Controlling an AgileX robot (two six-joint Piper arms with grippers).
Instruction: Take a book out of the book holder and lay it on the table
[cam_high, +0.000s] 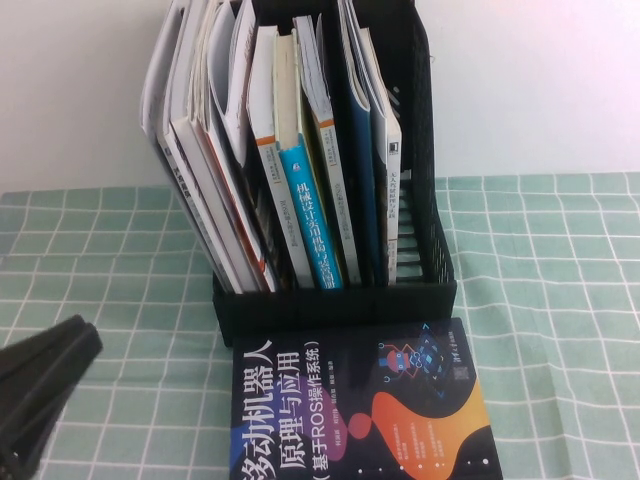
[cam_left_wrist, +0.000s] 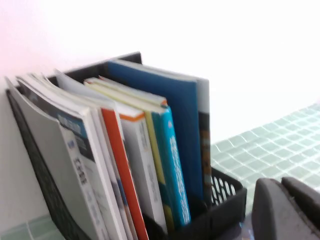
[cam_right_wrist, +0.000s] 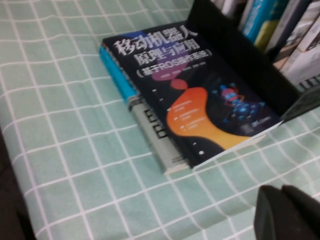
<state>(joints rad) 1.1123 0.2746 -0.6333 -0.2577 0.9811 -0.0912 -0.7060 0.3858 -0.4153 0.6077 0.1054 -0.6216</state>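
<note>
Two stacked books already lie flat, the top one cover up, on the surface (cam_high: 560, 300) just before the book holder (cam_high: 335, 300); left end effector (cam_high: 40, 385) sits aside, state unclear. Left wrist view: holder full. Right wrist view: right end effector (cam_right_wrist: 282, 212) closed, empty, near the books; task looks done.

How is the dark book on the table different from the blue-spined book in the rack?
The dark book lies flat on the table, cover up; the blue-spined book stands upright in the rack. The dark book shows an orange-pink cover design, the blue-spined book only its spine. Both carry white Chinese characters. The left gripper and the shut right gripper hold neither.
</note>
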